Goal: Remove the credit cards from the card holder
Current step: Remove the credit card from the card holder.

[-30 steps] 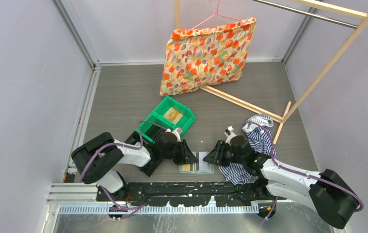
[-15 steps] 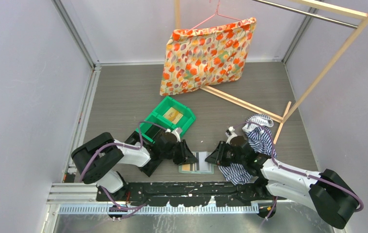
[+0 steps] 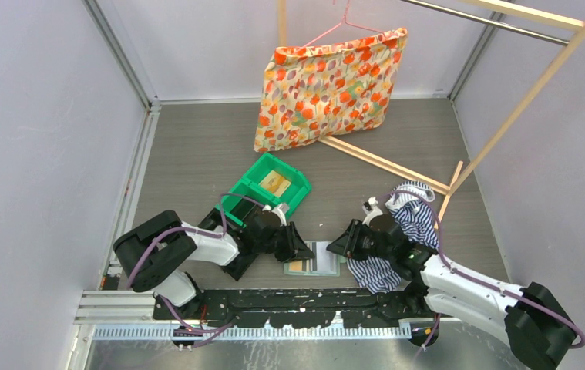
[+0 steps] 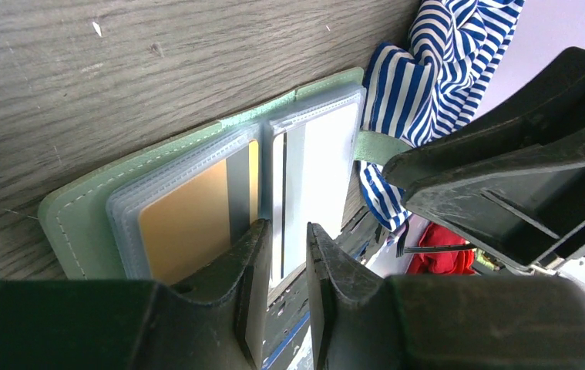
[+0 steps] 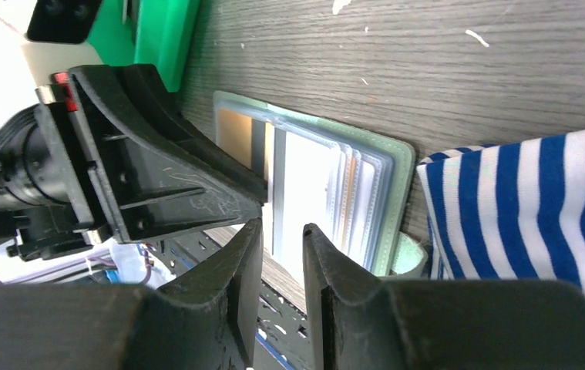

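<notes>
Sage-green soft bifold card holder [image 3: 312,260] lies open at the grey wooden table's [image 3: 196,154] near edge; tan-gold plastic card [image 4: 189,223] and greyish-white plastic card [image 4: 327,169] sit sleeved, extraction apparently outstanding; left end effector [image 4: 285,231] and right end effector [image 5: 281,231] narrowly parted above it, grip undeterminable.

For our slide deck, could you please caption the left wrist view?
Left fingers, narrowly apart, at the open card holder; tan-gold card still sleeved, striped cloth beyond.
</notes>
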`<state>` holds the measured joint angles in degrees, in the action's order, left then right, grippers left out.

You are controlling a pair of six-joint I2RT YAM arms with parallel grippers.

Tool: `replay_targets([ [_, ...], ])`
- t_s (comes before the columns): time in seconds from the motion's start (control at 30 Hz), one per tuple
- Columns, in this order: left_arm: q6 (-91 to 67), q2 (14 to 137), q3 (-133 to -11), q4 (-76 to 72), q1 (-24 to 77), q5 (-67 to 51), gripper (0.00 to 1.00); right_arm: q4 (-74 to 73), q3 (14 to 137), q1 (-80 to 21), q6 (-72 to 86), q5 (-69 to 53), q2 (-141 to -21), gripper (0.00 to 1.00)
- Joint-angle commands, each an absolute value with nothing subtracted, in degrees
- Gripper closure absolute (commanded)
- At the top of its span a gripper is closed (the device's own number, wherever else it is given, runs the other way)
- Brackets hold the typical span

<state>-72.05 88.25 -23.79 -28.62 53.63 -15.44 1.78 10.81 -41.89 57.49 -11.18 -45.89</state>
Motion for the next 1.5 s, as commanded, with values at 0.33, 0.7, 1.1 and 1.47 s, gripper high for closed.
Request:
replay_targets([
  [0.33,-72.33,88.34,-23.47,-30.1,53.79,-14.68,0.75,9.45,12.22,-42.14,57.14,-14.4,-54.47,0.69],
  [0.7,-72.33,88.53,-23.47,-30.06,53.79,-14.75,0.75,10.2,12.06,-42.19,57.04,-14.39,-55.17,0.69],
  [1.1,-72.42,88.79,-23.47,-30.5,53.79,-14.67,0.75,10.99,10.99,-42.24,56.87,-14.43,-56.28,0.69],
  [1.47,-72.64,88.52,-22.94,-30.59,53.79,-14.35,0.75,8.3,10.14,-42.27,56.95,-12.44,-53.38,0.69],
])
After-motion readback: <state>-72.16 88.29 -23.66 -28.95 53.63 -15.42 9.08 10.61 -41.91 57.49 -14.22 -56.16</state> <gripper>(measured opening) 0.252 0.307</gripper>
